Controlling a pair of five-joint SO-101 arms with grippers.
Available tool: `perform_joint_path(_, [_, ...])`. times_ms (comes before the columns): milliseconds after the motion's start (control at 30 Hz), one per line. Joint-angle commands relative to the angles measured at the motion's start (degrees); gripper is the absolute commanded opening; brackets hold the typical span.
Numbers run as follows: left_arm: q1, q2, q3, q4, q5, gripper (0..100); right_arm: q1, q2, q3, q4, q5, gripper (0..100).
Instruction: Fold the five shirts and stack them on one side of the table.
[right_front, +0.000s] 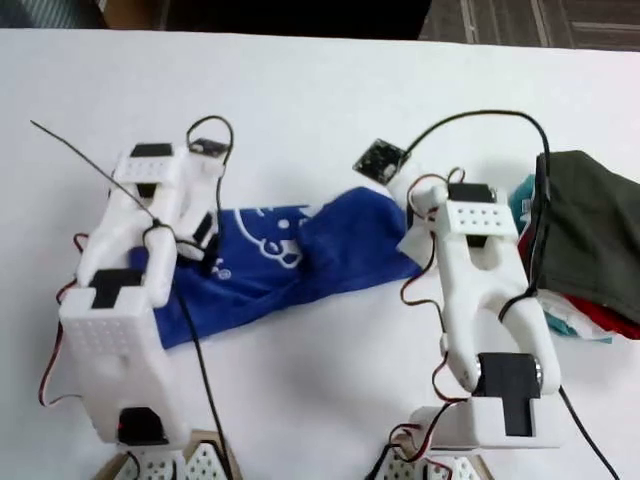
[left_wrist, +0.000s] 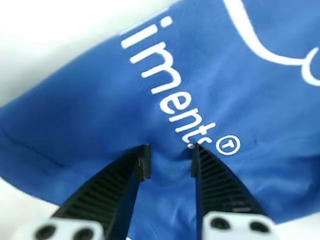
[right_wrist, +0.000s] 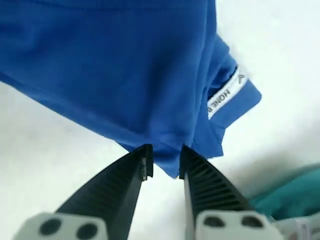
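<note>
Shirt (right_front: 300, 255): blue, white print, lying rumpled across mid-table (right_front: 300, 100) between my two arms, not yet a tidy fold. Right gripper (right_wrist: 162, 162): fingers apart, astride the shirt's right hem corner (label just beside). Left gripper (left_wrist: 170, 162): fingers apart, tips down astride a ruck near the print. Step, I judge: taking hold for a fold. Next: close both grippers, lift both ends evenly. Pile (right_front: 590, 225) of other shirts at the right edge.
</note>
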Motion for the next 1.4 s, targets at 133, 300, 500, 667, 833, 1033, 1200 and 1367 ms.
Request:
perform_joint_path(133, [0.7, -0.6, -14.0, 9.8, 2.5, 16, -2.6, -8.3, -3.9, -5.1, -5.7, 10.1])
perform_joint_path(300, [0.2, -0.6, -23.8, 17.2, 5.5, 16, -4.1, 0.8, -4.1, -14.1, -12.8, 10.1])
perform_joint_path(500, [-7.5, -0.2, -24.8, 17.5, 9.7, 16, -2.0, 9.6, -4.1, -16.1, -16.6, 10.1])
perform_joint_path(667, [-11.6, -0.1, -23.3, 17.6, 9.9, 18, 0.2, 10.3, -5.9, -17.0, -26.6, 13.6])
perform_joint_path(833, [-13.5, -0.3, -16.7, 17.3, 13.8, 22, 0.0, 12.7, -4.8, -21.8, -27.6, 24.1])
perform_joint_path(1033, [-14.3, -4.2, -2.9, 8.6, 15.4, 22, 0.0, 18.2, -5.2, -23.0, -27.7, 24.8])
perform_joint_path(1200, [-14.7, -14.3, 10.1, -1.6, 14.3, 22, -0.1, 19.3, -5.2, -24.2, -27.7, 24.8])
perform_joint_path(1367, [-19.7, -18.5, 20.7, -9.4, 12.0, 22, -0.1, 19.4, -4.9, -25.1, -27.7, 24.8])
